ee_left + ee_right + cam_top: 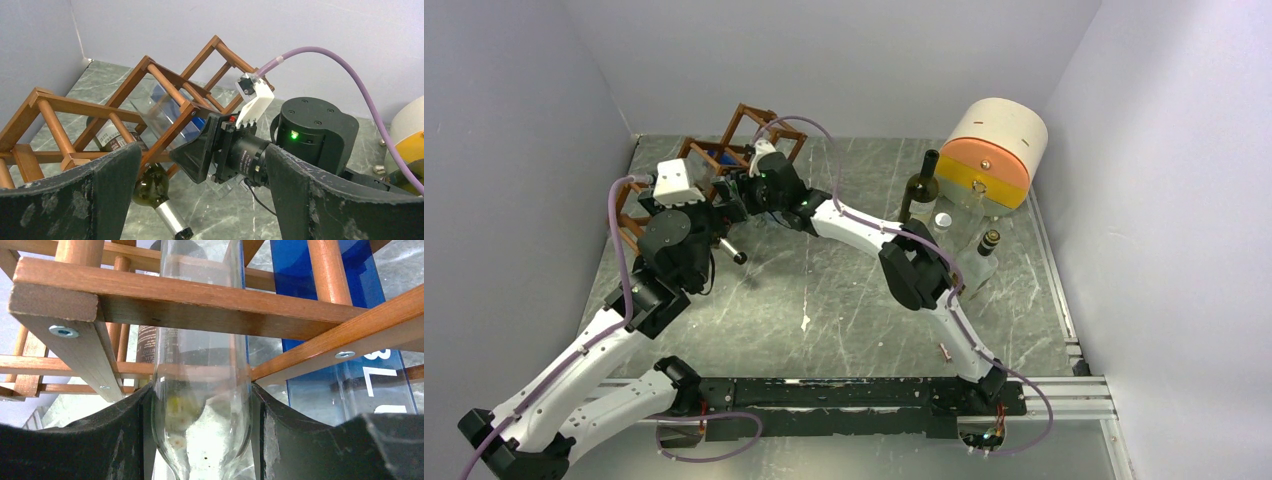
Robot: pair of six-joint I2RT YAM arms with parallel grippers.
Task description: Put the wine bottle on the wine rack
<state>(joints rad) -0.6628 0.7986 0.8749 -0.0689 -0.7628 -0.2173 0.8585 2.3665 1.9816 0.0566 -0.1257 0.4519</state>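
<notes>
Black right fingers (100,445) fill the bottom of the right wrist view, closed on either side of a clear wine bottle (200,365) near where its body narrows. The rest of the bottle runs up and away through a cell of the wine rack (175,300), passing under a wooden crossbar. Just beside it in the rack lies a blue see-through container (345,370) with white lettering.

In the left wrist view, the left fingers (100,200) stand wide apart with nothing between them, facing the rack and the right arm's wrist. A dark green bottle (150,187) lies in a lower cell, its silver-capped neck poking out toward the camera.

From above, the rack sits at the far left of the grey marble counter (844,290), both arms reaching to it. Well apart, at the far right, an upright dark bottle (921,185) stands near a round cream and orange container (999,150).
</notes>
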